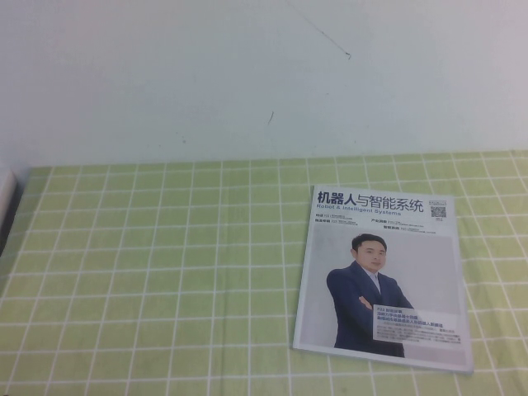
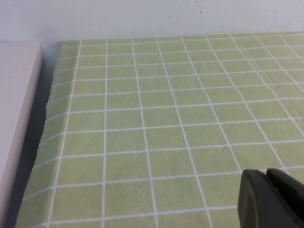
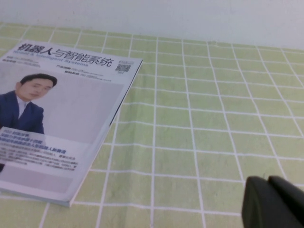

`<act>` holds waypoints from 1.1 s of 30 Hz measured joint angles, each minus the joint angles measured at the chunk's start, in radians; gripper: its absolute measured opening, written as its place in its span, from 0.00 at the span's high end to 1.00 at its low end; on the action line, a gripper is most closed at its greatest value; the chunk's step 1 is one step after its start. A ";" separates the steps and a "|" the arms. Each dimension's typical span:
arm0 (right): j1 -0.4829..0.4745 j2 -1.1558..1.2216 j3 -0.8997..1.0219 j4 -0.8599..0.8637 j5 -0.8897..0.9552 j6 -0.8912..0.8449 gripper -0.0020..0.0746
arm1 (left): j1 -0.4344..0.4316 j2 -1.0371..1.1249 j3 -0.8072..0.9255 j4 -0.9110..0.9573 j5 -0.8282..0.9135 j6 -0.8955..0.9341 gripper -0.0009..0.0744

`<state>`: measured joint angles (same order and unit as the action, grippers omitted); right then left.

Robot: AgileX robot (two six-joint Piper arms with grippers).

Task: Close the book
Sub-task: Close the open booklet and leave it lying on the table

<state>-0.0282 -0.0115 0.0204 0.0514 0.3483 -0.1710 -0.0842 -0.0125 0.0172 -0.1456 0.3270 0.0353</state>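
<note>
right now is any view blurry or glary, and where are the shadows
High view: hazy, even light, no hard shadow by the book, neither hand in frame. Left wrist view: dark shadow band edging the checked cloth, left hand close to the lens, dark and soft. Right wrist view: book title readable, no glare, right hand near the lens, blurred.

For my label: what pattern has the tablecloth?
Tablecloth: green, white grid; best in high view. Left gripper, right gripper hang over it.
</note>
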 joint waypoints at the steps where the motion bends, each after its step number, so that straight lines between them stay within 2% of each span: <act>1: -0.001 0.000 0.000 0.000 0.000 0.000 0.98 | 0.000 -0.002 0.000 0.000 0.000 0.000 0.99; 33: -0.002 0.000 0.000 -0.013 0.000 0.001 0.98 | 0.000 -0.002 0.000 0.000 0.000 -0.002 0.99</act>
<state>-0.0304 -0.0115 0.0204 0.0386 0.3483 -0.1700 -0.0842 -0.0141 0.0172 -0.1456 0.3270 0.0328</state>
